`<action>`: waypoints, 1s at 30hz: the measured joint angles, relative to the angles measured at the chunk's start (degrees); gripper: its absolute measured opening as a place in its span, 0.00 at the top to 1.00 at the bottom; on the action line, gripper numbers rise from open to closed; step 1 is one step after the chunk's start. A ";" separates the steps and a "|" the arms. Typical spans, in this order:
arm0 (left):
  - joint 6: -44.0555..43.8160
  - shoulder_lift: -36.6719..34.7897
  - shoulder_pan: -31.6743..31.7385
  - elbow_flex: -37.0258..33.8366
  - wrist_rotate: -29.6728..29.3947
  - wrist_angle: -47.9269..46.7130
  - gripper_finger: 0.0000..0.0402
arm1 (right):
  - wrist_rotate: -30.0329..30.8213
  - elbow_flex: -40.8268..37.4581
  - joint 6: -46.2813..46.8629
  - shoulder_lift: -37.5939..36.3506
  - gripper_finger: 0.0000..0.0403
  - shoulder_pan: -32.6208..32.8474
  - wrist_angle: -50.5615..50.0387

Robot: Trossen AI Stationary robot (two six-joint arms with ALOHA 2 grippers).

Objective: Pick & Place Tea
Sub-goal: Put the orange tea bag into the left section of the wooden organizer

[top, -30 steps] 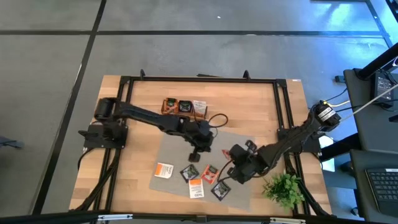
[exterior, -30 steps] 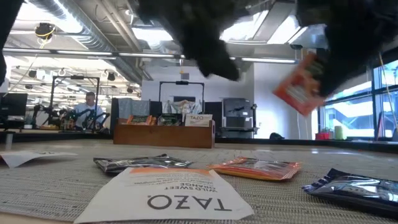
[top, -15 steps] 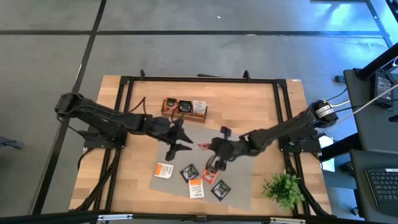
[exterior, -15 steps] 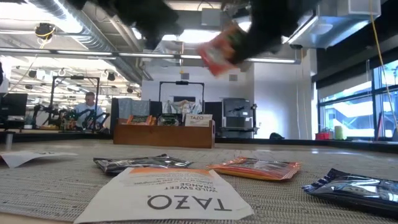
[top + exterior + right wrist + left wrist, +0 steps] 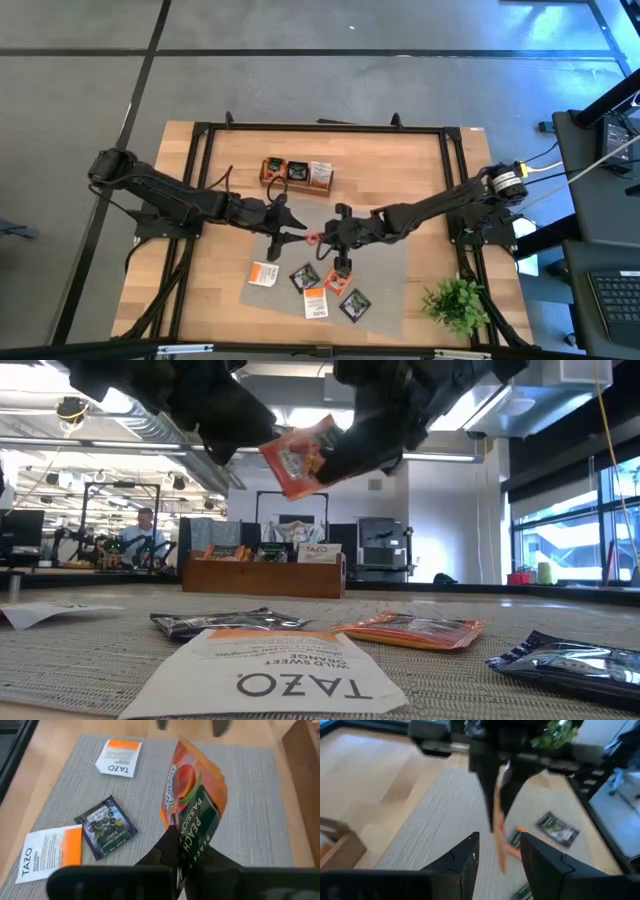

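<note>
My right gripper [image 5: 327,238] is shut on an orange tea sachet [image 5: 192,795] held in the air over the middle of the grey mat [image 5: 385,300]. My left gripper [image 5: 290,232] faces it from the table's left, open. In the left wrist view the sachet [image 5: 495,822] shows edge-on, and its free end is level with my left gripper's [image 5: 500,840] two fingertips, in the gap between them. Several more tea sachets, white-orange [image 5: 263,273], dark [image 5: 354,303] and orange [image 5: 340,275], lie flat on the mat. My right gripper pinches one end of the orange sachet [image 5: 186,837] between its two fingers. The fingers come from the table's right, slanting a little downward. The sachet stands on edge, sticks out past the fingertips toward my left gripper, and is lifted clear of the mat.
A wooden tray [image 5: 296,172] with sachets standing in it sits at the far middle of the table. A small green plant [image 5: 455,300] stands at the near right corner. A black frame [image 5: 320,127] runs around the table. A person sits far off in the room [image 5: 145,525].
My right gripper has carried the orange sachet up from the near right of the mat toward the table's left, turning it on edge. My left gripper has drawn back from the mat's middle toward the left, tipped up from pointing down, and opened.
</note>
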 joint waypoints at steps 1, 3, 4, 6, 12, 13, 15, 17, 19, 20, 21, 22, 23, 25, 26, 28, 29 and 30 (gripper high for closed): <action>0.00 0.23 0.00 -0.04 -0.33 -0.60 0.65 | 0.00 0.00 0.02 0.30 0.98 0.00 0.36; 0.22 0.36 0.00 -0.15 -0.24 -0.58 0.66 | -0.01 0.00 -0.09 0.58 0.98 -0.04 2.08; 0.46 0.76 0.08 -0.04 0.16 -0.09 0.66 | 0.02 0.00 -0.09 0.58 0.98 -0.07 2.54; 1.25 1.03 0.07 -0.11 0.48 -0.93 0.66 | 0.04 0.00 -0.09 0.58 0.98 -0.23 3.53; 0.84 1.67 0.07 -0.09 0.54 -0.46 0.70 | 0.04 0.00 -0.25 0.58 0.98 -0.68 3.89; 0.34 1.75 0.07 -0.07 0.54 -0.33 0.71 | 0.02 0.00 -0.22 0.58 0.98 -0.70 3.89; 0.07 1.88 0.07 -0.07 0.60 -0.47 0.75 | 0.04 0.00 -0.17 0.58 0.98 -0.70 3.95; 0.07 1.86 0.07 -0.07 0.61 -0.38 0.80 | 0.04 0.00 -0.10 0.58 0.98 -0.70 4.10; 0.07 1.86 0.07 -0.07 0.61 -0.42 0.86 | 0.04 0.00 -0.18 0.58 0.98 -0.70 4.28; 0.07 1.86 0.07 -0.07 0.61 -0.40 0.88 | 0.06 0.00 -0.18 0.58 0.98 -0.70 4.33; 0.07 1.86 0.07 -0.07 0.63 -0.40 0.91 | 0.06 0.00 -0.19 0.58 0.98 -0.70 4.35; 0.07 1.86 0.07 -0.07 0.63 -0.40 0.94 | 0.06 0.00 -0.22 0.58 0.98 -0.70 4.33; 0.04 1.86 0.07 -0.07 0.63 -0.40 0.96 | 0.04 0.00 -0.28 0.58 0.98 -0.70 4.31; 0.04 1.86 0.07 -0.07 0.63 -0.42 0.97 | 0.04 0.00 -1.43 0.58 0.98 -0.70 4.28; 0.04 1.86 0.07 -0.07 0.63 -0.42 0.97 | 0.02 0.00 -2.13 0.58 0.97 -0.70 4.28; 0.04 1.86 0.07 -0.07 0.63 -0.40 0.96 | -0.19 0.00 -3.19 0.56 0.95 -0.70 4.30; 0.04 1.86 0.07 -0.07 0.64 -0.42 0.96 | -0.79 0.00 -3.11 0.56 0.93 -0.70 4.31; 0.05 1.86 0.07 -0.07 0.66 -0.42 0.96 | -1.58 0.00 -2.81 0.56 0.91 -0.70 4.26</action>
